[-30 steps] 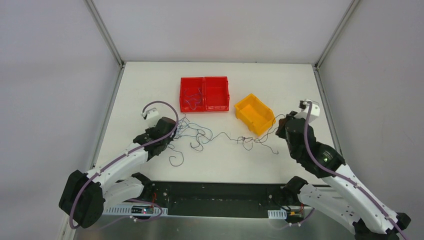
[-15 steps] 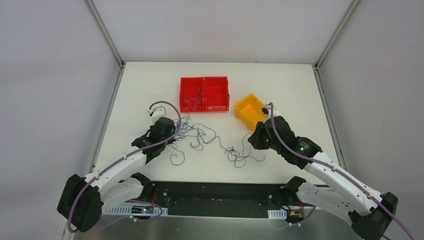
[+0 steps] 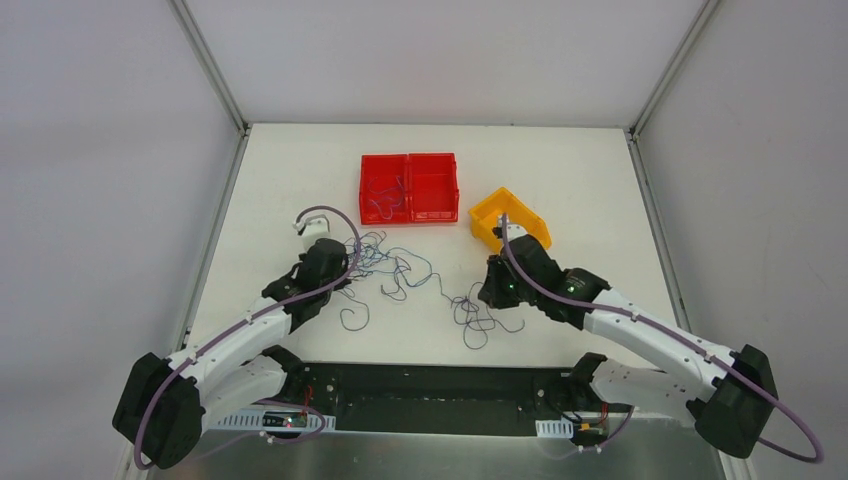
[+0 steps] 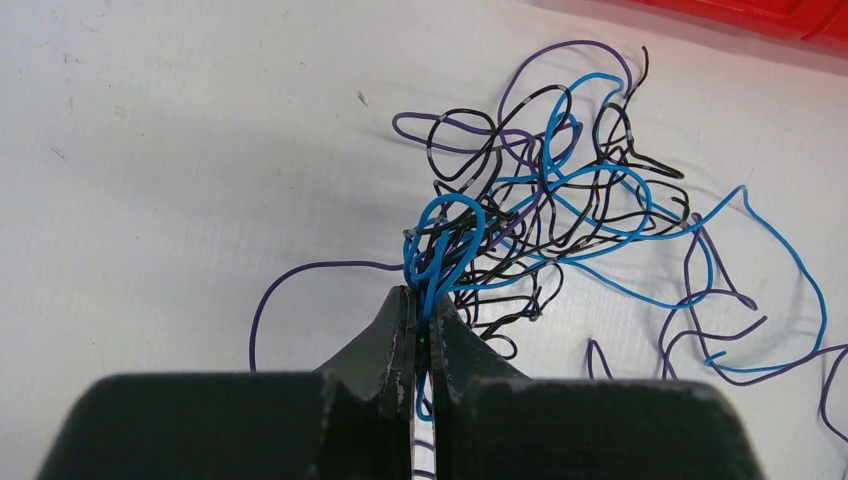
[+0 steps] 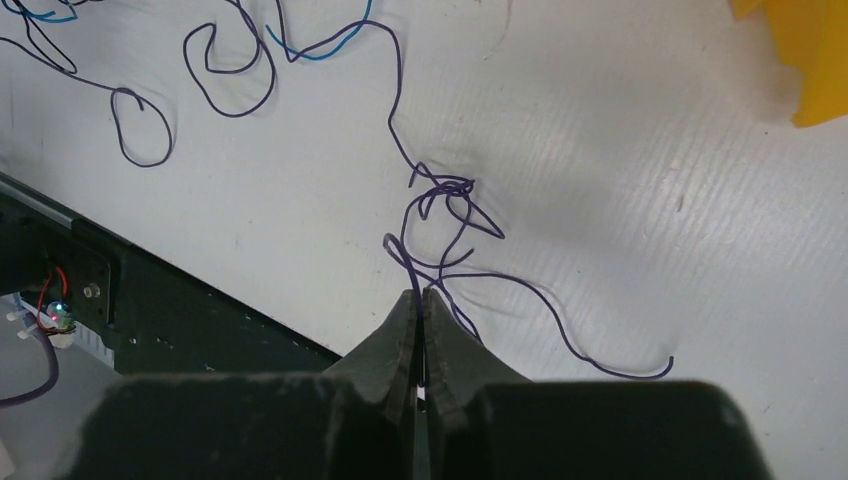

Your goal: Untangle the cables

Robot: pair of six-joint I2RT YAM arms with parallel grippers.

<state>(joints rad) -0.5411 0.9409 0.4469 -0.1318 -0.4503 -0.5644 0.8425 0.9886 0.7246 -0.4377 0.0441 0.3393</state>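
The cables are thin curly wires in blue, purple and black. One dense tangle [image 4: 540, 200] lies left of the table's middle [image 3: 385, 262]. My left gripper [image 4: 422, 300] is shut on its blue and purple loops, at the tangle's left edge [image 3: 340, 272]. A looser purple bunch [image 5: 445, 215] lies near the front edge [image 3: 475, 315]. My right gripper [image 5: 421, 297] is shut on a purple wire of that bunch, just right of it [image 3: 492, 295]. A few more wires [image 3: 383, 200] lie in the left red bin.
Two joined red bins [image 3: 410, 187] stand at the back middle. A yellow bin [image 3: 510, 215] sits right behind my right wrist. The black front rail [image 3: 440, 385] runs along the table's near edge, close to the purple bunch.
My right arm has swung left from beside the yellow bin toward the table's middle, and the purple wires it holds have slackened into a bunch near the front edge. The left arm has barely moved.
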